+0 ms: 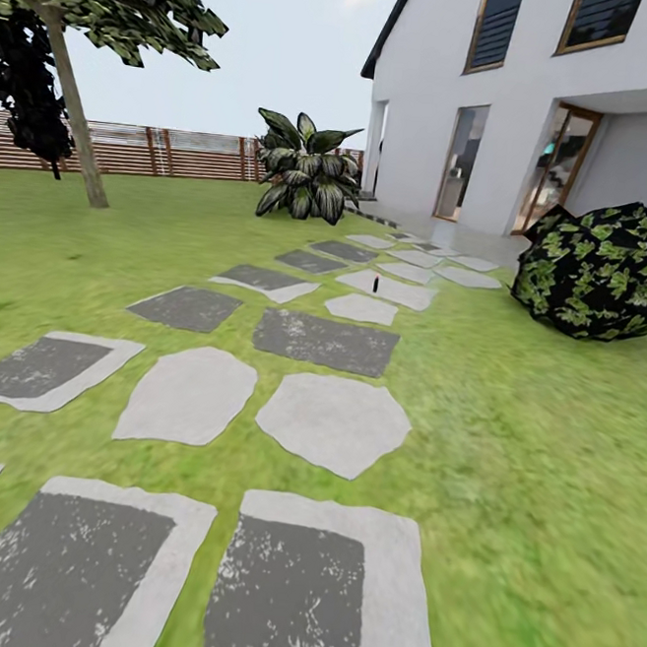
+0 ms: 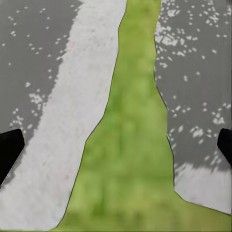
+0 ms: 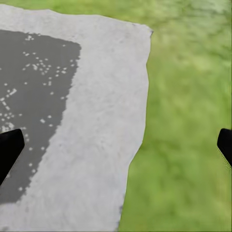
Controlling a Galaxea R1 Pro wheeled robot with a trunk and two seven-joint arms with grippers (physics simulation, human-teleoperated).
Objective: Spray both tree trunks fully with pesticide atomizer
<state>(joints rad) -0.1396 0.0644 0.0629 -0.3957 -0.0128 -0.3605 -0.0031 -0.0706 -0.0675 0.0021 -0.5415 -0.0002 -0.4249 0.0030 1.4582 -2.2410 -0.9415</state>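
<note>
Below my left claw (image 2: 116, 145) a strip of green floor (image 2: 130, 159) runs between two grey stepping stones (image 2: 53, 96); my two dark fingertips (image 2: 9, 147) sit at opposite edges of the left wrist view, spread wide, pinching nothing and touching nothing; my right claw (image 3: 116, 147) is spread just as far, its fingertips (image 3: 8, 147) equally far apart, nothing between them, hanging over the pale edge of another stone slab (image 3: 96, 125) where it meets the grass (image 3: 188, 121). Ahead, from my head, the stone path (image 1: 327, 339) leads across the lawn toward a white house (image 1: 544, 88); a small dark upright object (image 1: 375, 284) stands on one far slab, too small to identify; a tree (image 1: 74, 92) with a leaning trunk rises far left before the slatted wooden fence (image 1: 172, 151); a broad-leaved plant (image 1: 304, 168) and a round dark bush (image 1: 605, 272) flank the path.
</note>
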